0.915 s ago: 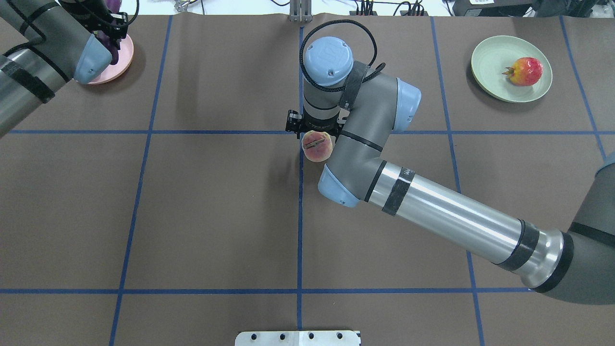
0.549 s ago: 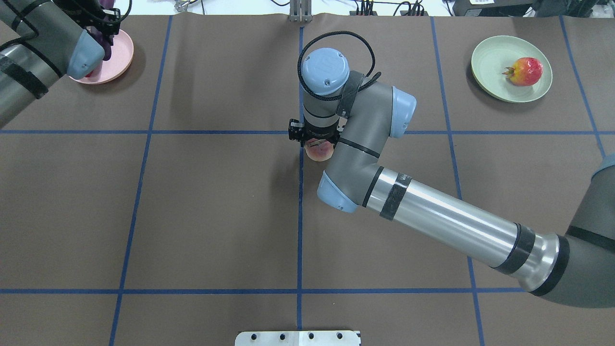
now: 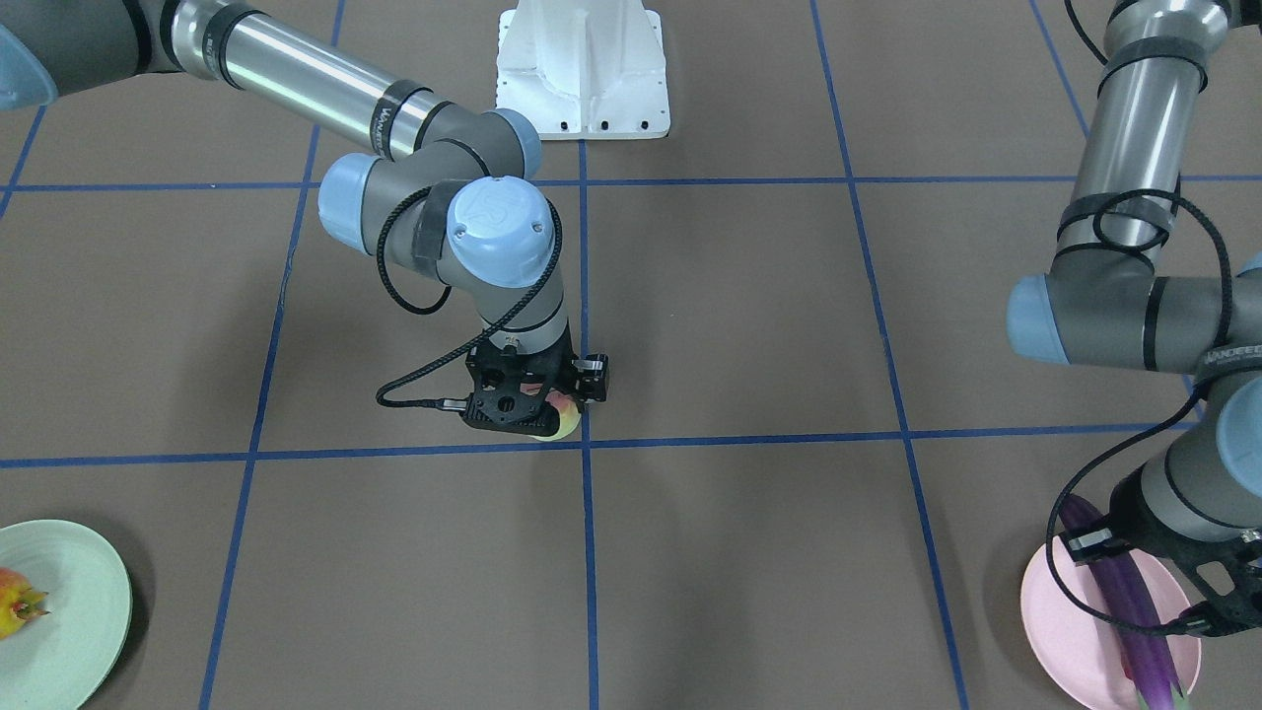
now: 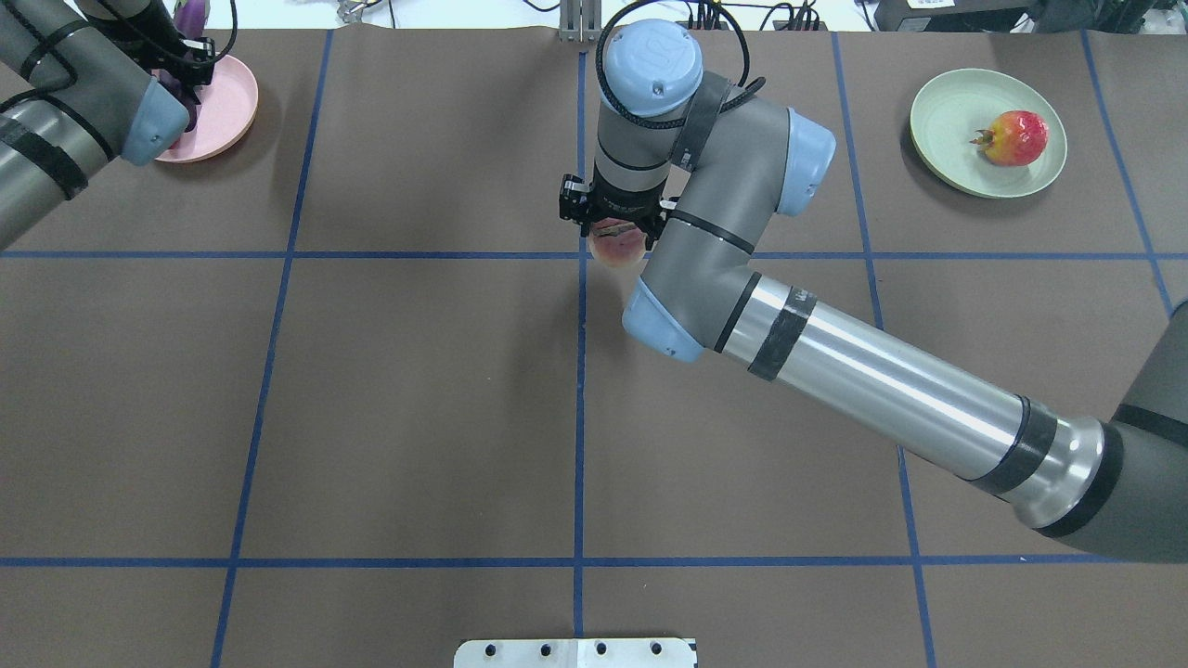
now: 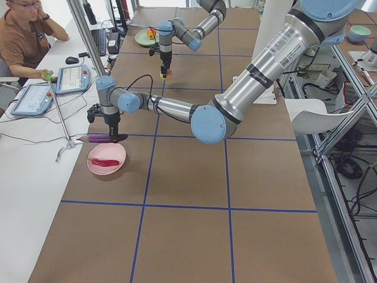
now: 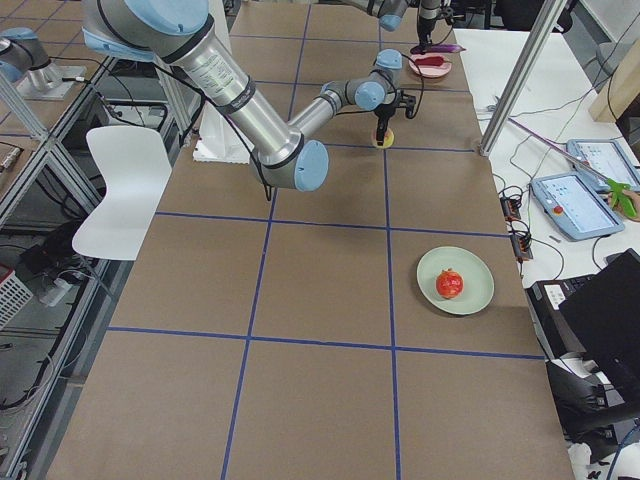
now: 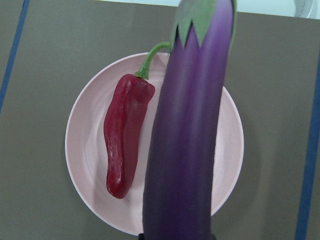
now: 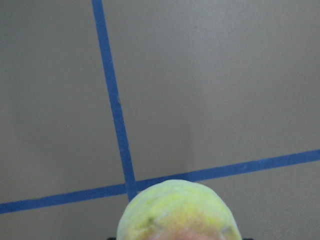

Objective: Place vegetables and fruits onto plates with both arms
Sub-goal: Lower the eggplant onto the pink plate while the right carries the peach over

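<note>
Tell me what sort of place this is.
Probably a robotics lab: the left arm and right arm work over a table gridded with blue tape, and an operator sits beside control tablets.

from overhead we see most of the peach [image 4: 620, 252] under the right gripper [image 4: 618, 237], whose fingers its own wrist hides. the right wrist view crops the fruit at the bottom edge. the eggplant [image 7: 192, 130] runs out of the left wrist view at both ends. facing the robot, the green plate [image 3: 94, 602] and pomegranate [image 3: 18, 600] are cut by the left edge, and the pink plate [image 3: 1055, 616] by the bottom.
</note>
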